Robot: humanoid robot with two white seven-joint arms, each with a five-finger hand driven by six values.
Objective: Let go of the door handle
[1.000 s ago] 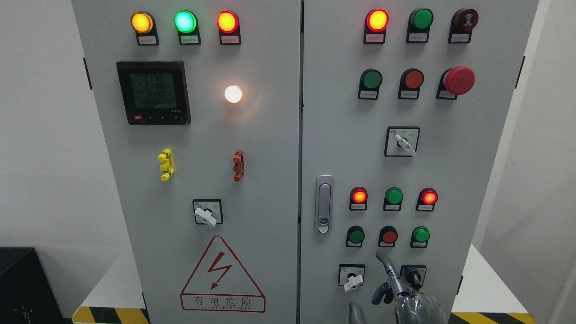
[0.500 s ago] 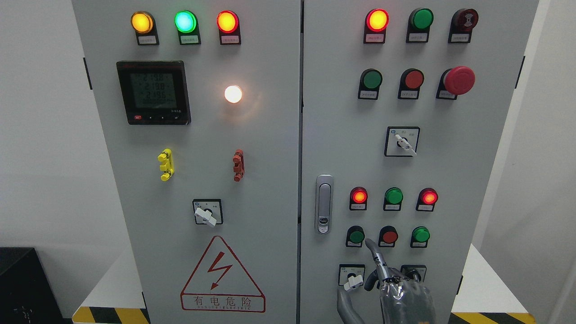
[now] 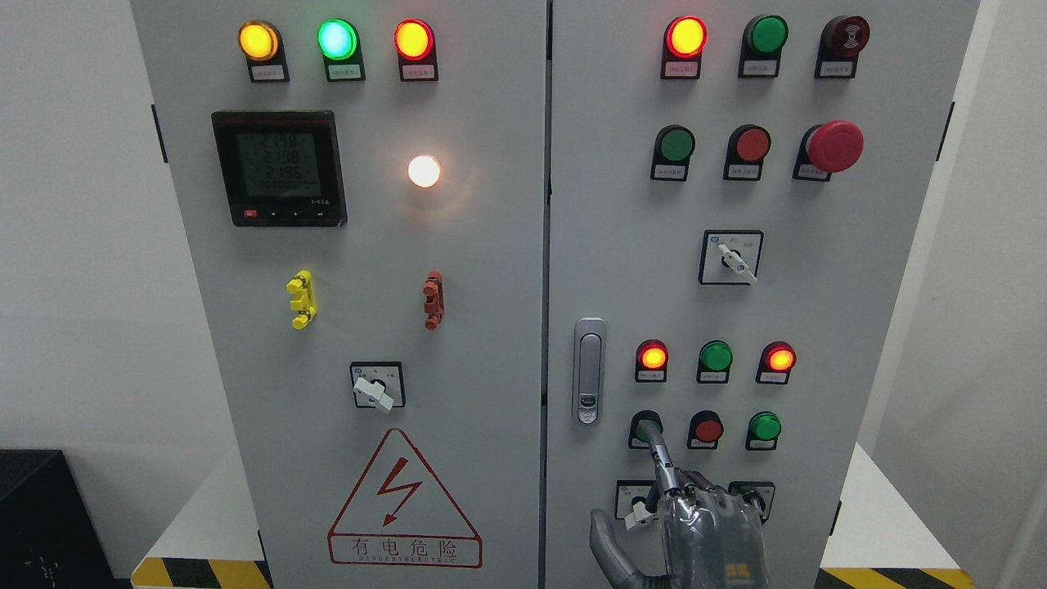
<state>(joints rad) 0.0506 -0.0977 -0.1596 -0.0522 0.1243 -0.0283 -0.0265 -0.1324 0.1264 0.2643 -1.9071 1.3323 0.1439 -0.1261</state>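
Now | door handle: silver, upright, flush | right hand: below, apart

Pretty bright, even lighting, everything sharp. The white indicator lamp left of center throws a warm glow on the cabinet door; shadows stay faint.

Right robot hand raised, index finger extended, thumb spread, empty.

White walls stand on both sides, plain and evenly lit. White floor shows at lower left and lower right. Yellow-and-black hazard tape lies on the floor at both lower corners. A black box occupies the bottom-left corner.
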